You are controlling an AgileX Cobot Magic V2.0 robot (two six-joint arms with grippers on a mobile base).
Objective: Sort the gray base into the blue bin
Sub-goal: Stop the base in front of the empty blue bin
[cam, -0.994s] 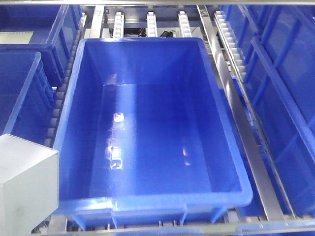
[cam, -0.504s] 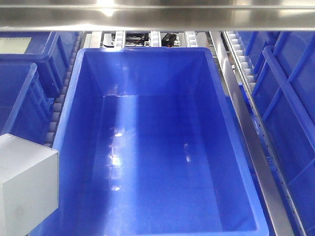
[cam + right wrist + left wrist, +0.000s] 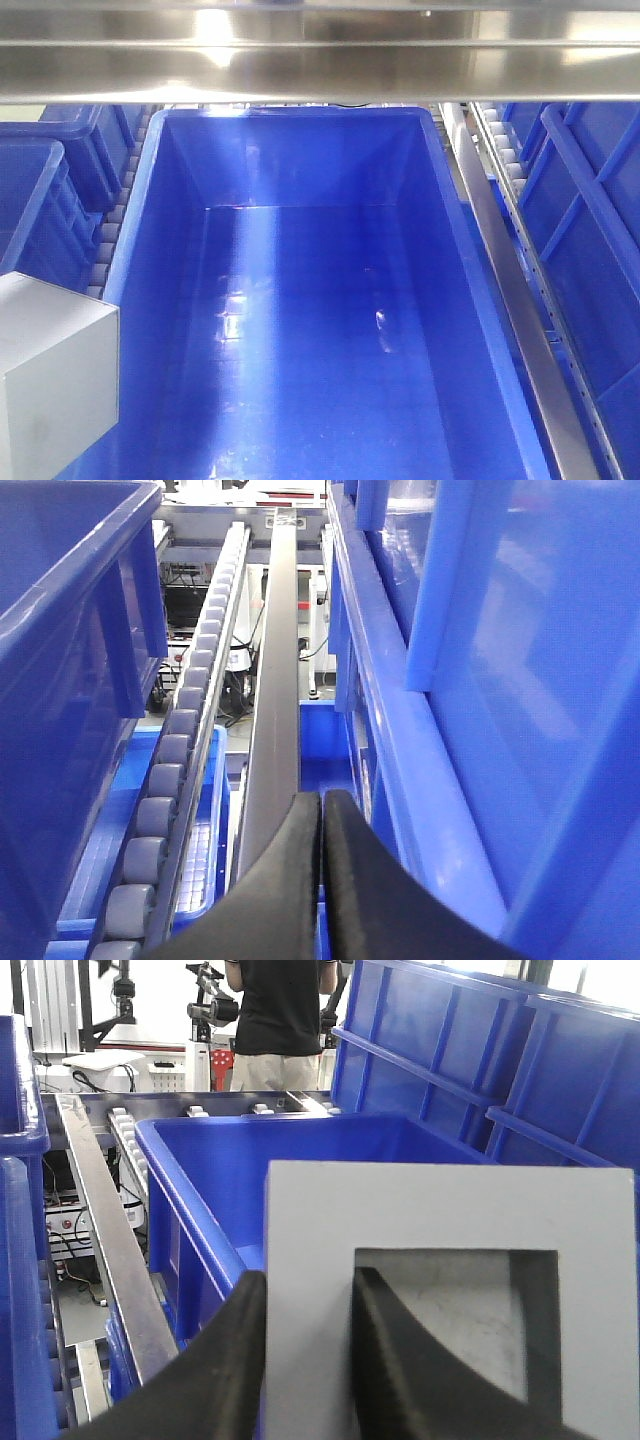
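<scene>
Clamping the gray base (image 3: 440,1205) by its recess wall, the left gripper (image 3: 308,1295) hung beside the rim of the blue bin (image 3: 130,230), its mouth just ahead; the right gripper (image 3: 322,805), pinched empty, sat apart.

blue bin (image 3: 172,250) looms larger, near rim out of frame; steel crossbar (image 3: 320,62) lower, thicker.

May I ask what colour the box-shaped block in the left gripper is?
The block is matte gray; left wrist view.
</scene>
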